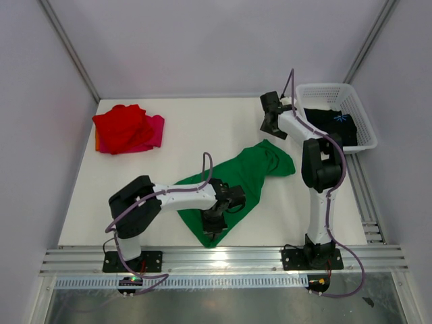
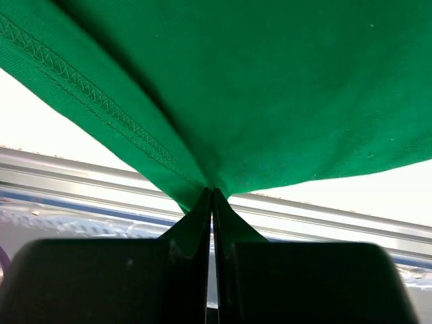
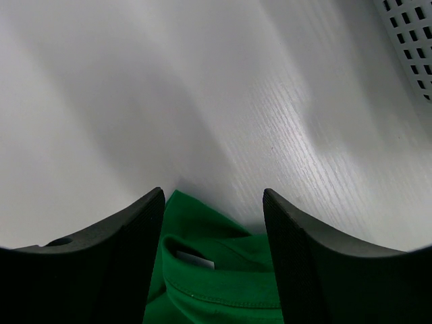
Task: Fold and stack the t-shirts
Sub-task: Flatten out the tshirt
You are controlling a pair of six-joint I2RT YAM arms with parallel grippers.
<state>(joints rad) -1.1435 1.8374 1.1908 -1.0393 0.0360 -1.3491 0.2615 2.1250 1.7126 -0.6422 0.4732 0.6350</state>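
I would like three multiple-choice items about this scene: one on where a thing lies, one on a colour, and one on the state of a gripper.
1. Where does the black t-shirt lie?
A. in the white basket
B. at the far left corner
C. at the near edge

2. What colour is the cloth that the left gripper pinches?
A. red
B. black
C. green

3. How does the right gripper stand?
A. shut on cloth
B. open, holding nothing
C. shut on nothing

Answers:
1 A: the top view shows it inside the basket at the far right.
2 C: the left wrist view shows the green t-shirt caught between the shut jaws.
3 B: the right wrist view shows its fingers apart, above the green collar and not gripping it.
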